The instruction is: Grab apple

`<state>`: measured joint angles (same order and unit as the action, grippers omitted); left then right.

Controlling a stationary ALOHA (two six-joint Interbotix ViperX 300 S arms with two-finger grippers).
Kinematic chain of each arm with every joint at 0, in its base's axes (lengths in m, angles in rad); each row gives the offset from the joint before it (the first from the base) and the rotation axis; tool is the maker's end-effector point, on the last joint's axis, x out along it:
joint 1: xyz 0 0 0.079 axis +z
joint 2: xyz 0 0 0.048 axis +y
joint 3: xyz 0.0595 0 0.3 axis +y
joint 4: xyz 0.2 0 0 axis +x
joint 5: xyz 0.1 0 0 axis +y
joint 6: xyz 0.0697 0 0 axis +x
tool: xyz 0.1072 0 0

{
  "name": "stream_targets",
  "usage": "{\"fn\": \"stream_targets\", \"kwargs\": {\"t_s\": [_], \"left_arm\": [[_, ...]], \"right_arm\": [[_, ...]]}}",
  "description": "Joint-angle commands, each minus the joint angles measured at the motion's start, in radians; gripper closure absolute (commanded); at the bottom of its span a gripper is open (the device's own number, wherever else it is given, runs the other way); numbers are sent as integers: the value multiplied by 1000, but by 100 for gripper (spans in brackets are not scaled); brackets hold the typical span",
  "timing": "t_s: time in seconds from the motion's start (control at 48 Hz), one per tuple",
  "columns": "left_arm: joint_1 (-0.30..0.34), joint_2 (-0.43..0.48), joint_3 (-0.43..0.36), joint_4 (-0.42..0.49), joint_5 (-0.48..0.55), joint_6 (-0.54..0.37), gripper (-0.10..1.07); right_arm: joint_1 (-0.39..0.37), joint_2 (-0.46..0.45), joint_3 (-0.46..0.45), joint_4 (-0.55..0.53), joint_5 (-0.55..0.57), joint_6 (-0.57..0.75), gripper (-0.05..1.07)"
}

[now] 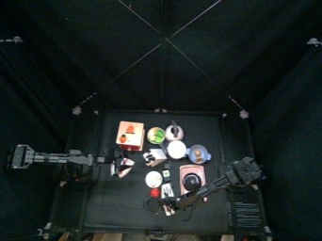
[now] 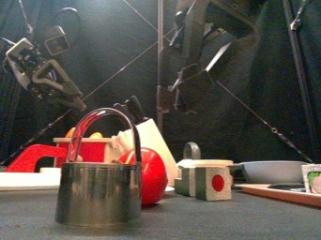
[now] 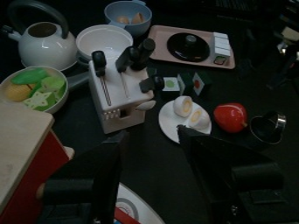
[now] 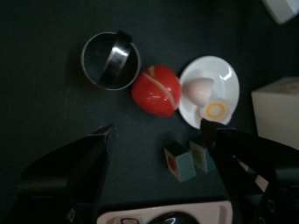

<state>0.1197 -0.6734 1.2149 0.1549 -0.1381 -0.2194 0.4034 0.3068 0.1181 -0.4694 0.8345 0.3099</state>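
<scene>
The black surface [image 1: 113, 184] carries a crowd of kitchen things. The right pincer [image 4: 152, 144] hangs above it, jaws spread wide and holding nothing. The left pincer [image 3: 158, 179], off at nine o'clock, also stands open. The apple [image 4: 156, 88] lies between a metal cup [image 4: 108, 60] and a white dish [image 4: 212, 86], touching the dish.

**Table layout, near front edge**

Apple [image 4: 156, 88]: on the table, touching the edge of a plate [image 4: 222, 74] holding egg halves [image 4: 200, 89]. Metal cup [image 4: 111, 59]: just beside the apple, on the side away from the plate. Small cube [image 4: 179, 162]: near the apple and plate, apart from both. Knife block [image 3: 117, 96]: beyond the plate, on the side away from the apple. Tray [image 3: 193, 45]: farther off, beyond the cube. Kettle [image 3: 41, 37] and bowl [image 3: 105, 39]: behind the knife block. In the front view the cup [image 2: 99, 178] stands before the apple [image 2: 150, 174], with the cube [image 2: 207, 180] to its right.
</scene>
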Motion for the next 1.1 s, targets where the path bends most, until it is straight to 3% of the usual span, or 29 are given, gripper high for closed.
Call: {"fn": "stream_targets", "kwargs": {"t_s": [0.0, 0.396, 0.667, 1.083], "left_arm": [[0, 2, -9, 2, -3, 2, 11], [8, 0, -5, 2, -3, 2, 11], [6, -6, -2, 3, -3, 3, 11], [9, -66, 26, 0, -3, 2, 11]], "right_arm": [[-21, -15, -29, 12, -21, -35, -1], [-58, 3, 5, -51, -135, -49, -1], [-58, 40, -11, -2, -146, -124, -1], [-77, 75, -14, -25, -195, -126, -1]]}}
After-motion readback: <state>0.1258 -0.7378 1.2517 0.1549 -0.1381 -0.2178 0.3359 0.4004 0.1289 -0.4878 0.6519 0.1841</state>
